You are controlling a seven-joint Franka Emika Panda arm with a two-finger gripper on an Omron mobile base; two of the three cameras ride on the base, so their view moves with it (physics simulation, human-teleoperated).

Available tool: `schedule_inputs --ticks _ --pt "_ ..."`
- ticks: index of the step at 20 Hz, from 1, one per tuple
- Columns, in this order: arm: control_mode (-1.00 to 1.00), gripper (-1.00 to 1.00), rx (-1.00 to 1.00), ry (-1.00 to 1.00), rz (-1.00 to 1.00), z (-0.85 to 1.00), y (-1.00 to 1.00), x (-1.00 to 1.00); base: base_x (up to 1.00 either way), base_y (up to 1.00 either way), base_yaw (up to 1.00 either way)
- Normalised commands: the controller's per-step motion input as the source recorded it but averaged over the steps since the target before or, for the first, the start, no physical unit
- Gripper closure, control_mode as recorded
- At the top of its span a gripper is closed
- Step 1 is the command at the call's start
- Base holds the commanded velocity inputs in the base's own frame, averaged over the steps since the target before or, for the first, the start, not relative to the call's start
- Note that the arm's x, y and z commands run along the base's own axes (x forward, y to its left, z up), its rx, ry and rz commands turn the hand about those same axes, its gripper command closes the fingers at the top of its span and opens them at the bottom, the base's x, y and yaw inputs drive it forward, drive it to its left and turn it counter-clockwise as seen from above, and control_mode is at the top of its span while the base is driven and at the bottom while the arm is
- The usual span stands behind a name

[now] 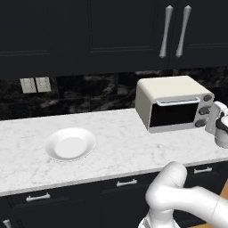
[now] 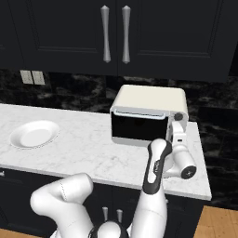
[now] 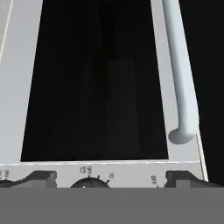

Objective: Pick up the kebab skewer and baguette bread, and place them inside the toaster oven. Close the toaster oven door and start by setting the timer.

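Your claw point(image 2: 178, 131) sits released, its fingers point(image 3: 41, 177) spread wide, right at the knob panel on the toaster oven point(image 1: 171, 107), touching nothing you can confirm. The toaster oven door point(image 3: 94, 83) is shut, bar handle point(image 3: 180, 74) along its edge. Left of the oven, an empty white plate point(image 1: 70, 144) rests on the countertop point(image 1: 116, 142).

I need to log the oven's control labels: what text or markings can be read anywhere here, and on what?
"OFF": on the toaster oven control panel, beside the right knob in the hand view.
Small print above the middle knob: too blurred to read.
A mark at the panel's left edge: cut off, unreadable.
Both base views: no readable text.
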Motion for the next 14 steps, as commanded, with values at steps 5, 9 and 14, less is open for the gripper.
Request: schedule_inputs --ticks 5,9,14 --pt "-1.0 -1.0 0.0 0.0 -0.03 -0.03 0.0 0.28 0.0 0.0 0.0" --pt "-1.0 -1.0 0.0 0.0 -0.03 -0.1 0.0 0.15 0.0 0.0 0.0" --pt "-1.0 -1.0 0.0 0.0 -0.03 -0.18 -0.03 0.15 0.0 0.0 0.0"
